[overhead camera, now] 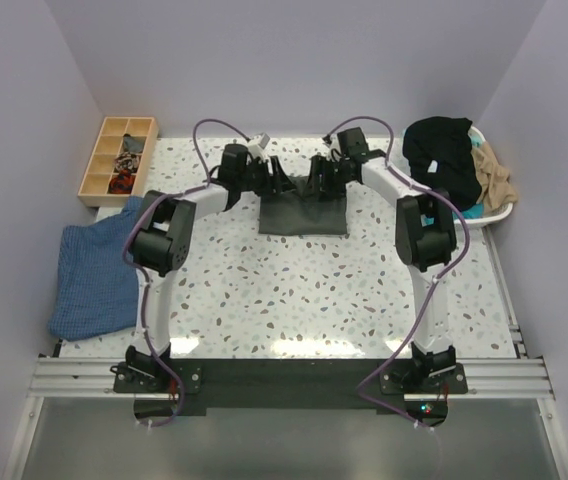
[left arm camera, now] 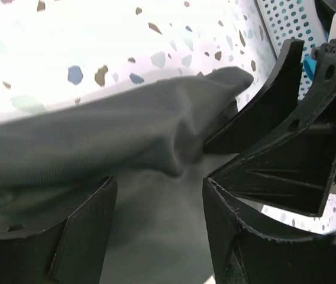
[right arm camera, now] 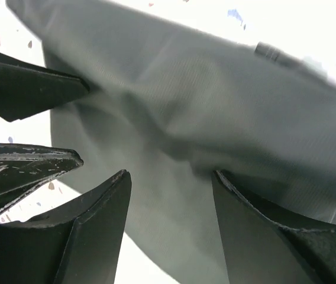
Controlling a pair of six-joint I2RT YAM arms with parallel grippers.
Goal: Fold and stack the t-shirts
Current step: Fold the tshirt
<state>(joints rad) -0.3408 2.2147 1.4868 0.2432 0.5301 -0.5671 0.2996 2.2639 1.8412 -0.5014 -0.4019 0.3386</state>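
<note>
Lies partly folded at the far middle of the counter (overhead camera: 294,300): charcoal-grey t-shirt (overhead camera: 302,215); looks soft, light and limp; likely sags and bunches wherever unsupported; cannot break. Hovering at its far edge: left claw (overhead camera: 269,178) and right claw (overhead camera: 322,178), both released, jaws apart over a raised ridge of cloth, pinching nothing. Best to pinch through all layers near the far corners, one claw each, keeping the edge taut. Elsewhere: blue t-shirt (overhead camera: 94,265) at the left edge; black t-shirt (overhead camera: 442,150) and tan t-shirt (overhead camera: 494,180) heaped in the basket (overhead camera: 502,212) far right.
</note>
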